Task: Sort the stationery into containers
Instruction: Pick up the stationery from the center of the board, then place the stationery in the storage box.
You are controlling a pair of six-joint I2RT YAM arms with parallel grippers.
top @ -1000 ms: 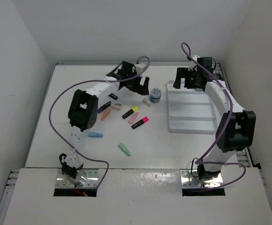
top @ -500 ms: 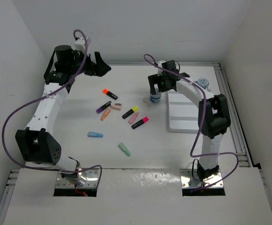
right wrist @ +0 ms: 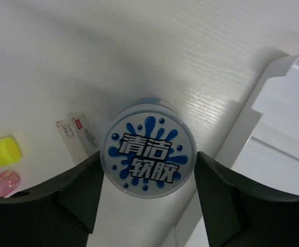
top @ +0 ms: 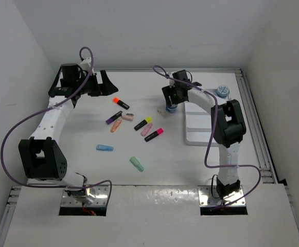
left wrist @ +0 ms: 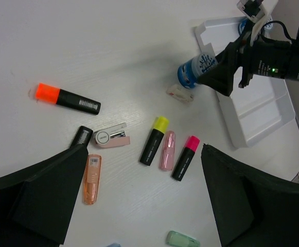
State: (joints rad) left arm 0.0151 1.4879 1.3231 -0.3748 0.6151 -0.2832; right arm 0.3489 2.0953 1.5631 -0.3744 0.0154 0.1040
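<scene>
My right gripper [top: 172,98] is open, its jaws on either side of a round blue-white pot [right wrist: 149,154] that stands on the table just left of the white tray [top: 211,126]. The tiny beige block [right wrist: 77,135] lies beside the pot. A second pot [top: 222,91] sits at the tray's far end. My left gripper [top: 104,84] is open and empty, held high at the far left. Below it lie the orange marker [left wrist: 67,99], yellow marker [left wrist: 154,140], pink marker [left wrist: 185,158], pink stub [left wrist: 166,150] and orange stub [left wrist: 91,178].
A purple marker [top: 114,118] and a small pink piece [left wrist: 110,138] lie by the orange stub. A blue stub [top: 104,148] and a green stub [top: 136,164] lie nearer the arm bases. White walls enclose the table on three sides.
My left arm has swung from the middle of the table back to the far left. My right gripper has moved from the tray's far end to over the pot beside the tray.
</scene>
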